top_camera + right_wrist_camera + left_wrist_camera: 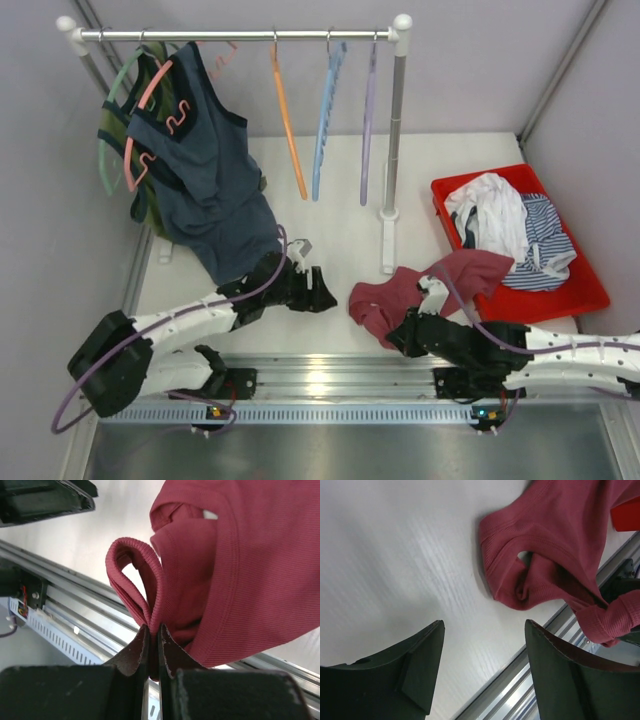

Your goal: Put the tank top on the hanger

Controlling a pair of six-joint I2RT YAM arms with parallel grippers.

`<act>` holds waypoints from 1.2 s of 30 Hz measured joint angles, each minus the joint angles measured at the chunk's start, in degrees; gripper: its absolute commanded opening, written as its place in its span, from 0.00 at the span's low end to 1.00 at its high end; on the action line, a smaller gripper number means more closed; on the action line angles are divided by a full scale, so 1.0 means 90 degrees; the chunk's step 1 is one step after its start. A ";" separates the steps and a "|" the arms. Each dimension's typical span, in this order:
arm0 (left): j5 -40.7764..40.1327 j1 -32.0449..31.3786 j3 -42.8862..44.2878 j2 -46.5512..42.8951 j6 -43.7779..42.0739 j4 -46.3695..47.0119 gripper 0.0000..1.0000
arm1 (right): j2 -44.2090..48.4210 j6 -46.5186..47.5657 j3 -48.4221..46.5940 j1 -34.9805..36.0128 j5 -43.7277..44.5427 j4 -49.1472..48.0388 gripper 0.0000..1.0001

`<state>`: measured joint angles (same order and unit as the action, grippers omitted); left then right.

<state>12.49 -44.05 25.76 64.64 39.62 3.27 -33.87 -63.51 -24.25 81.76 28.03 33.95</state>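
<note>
Barely begun; tank top (395,295) crumpled on the table (340,220), strap loop pinched tight in right gripper (154,630); left gripper (485,630) wide open, empty. Yet to thread onto the hanger (288,130) (hooked on the rail (240,34)).

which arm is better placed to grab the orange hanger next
Left, probably. The left gripper is open and empty, and sits nearer the orange hanger on the rail. The right gripper is shut on a strap of the tank top, so it's occupied.

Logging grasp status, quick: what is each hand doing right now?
Left hand: open, holding nothing.
Right hand: closed on a folded edge of the tank top.
</note>
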 measured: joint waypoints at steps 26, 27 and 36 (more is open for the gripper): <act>0.1112 -0.0406 0.1297 0.3636 -0.0211 0.1923 0.00 | 0.0114 0.0345 -0.1280 0.0012 0.1239 0.1348 0.02; 0.0959 -0.0403 0.1212 0.3381 -0.0226 0.1683 0.00 | 0.0061 0.0483 -0.1452 0.0015 0.1290 0.1382 0.02; -0.1389 -0.0372 0.2118 -0.1161 -0.0614 -0.1727 0.00 | -0.0563 0.2339 -0.3470 0.0017 0.1690 0.1375 0.02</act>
<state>-0.01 -47.40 44.82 54.19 34.09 -12.27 -38.94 -42.46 -55.48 81.91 43.24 46.33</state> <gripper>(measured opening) 0.027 0.044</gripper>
